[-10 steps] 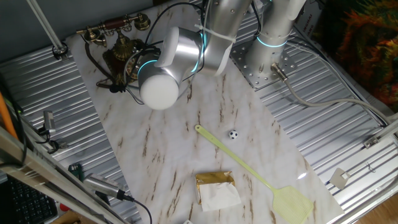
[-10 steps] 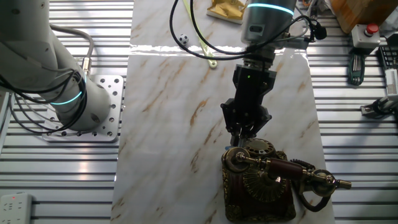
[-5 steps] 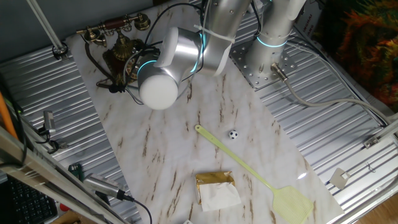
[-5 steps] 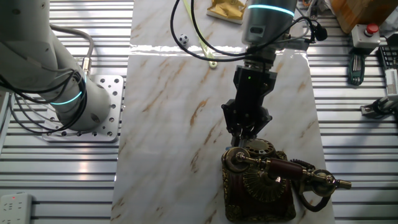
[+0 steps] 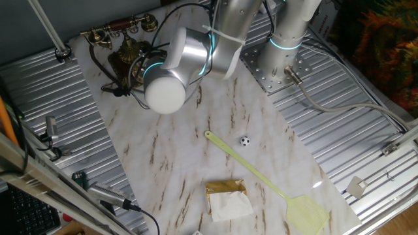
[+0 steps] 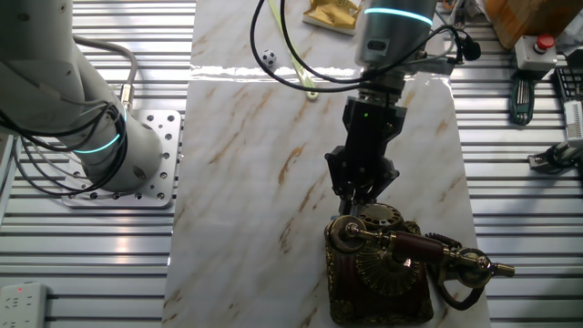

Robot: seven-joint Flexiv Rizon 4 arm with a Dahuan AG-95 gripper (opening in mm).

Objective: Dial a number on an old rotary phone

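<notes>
The old rotary phone (image 6: 378,273) stands at the near end of the marble board, with a dark brown base, a round brass dial (image 6: 383,217) and its ornate handset (image 6: 414,246) on the cradle. In one fixed view the phone (image 5: 125,57) is at the far left, partly behind my arm. My gripper (image 6: 356,200) points down at the dial's far edge. Its fingers are together and hold nothing. Whether the tips touch the dial is unclear. In the one fixed view the gripper is hidden behind the wrist.
A small football (image 5: 243,140), a yellow fly swatter (image 5: 261,179) and a gold packet with white paper (image 5: 227,198) lie on the marble board (image 5: 176,150). The arm's base (image 5: 281,59) stands on ribbed metal. Tools (image 6: 519,96) lie at the table's side.
The wrist has shifted very slightly towards the phone. The phone and the other things have not moved.
</notes>
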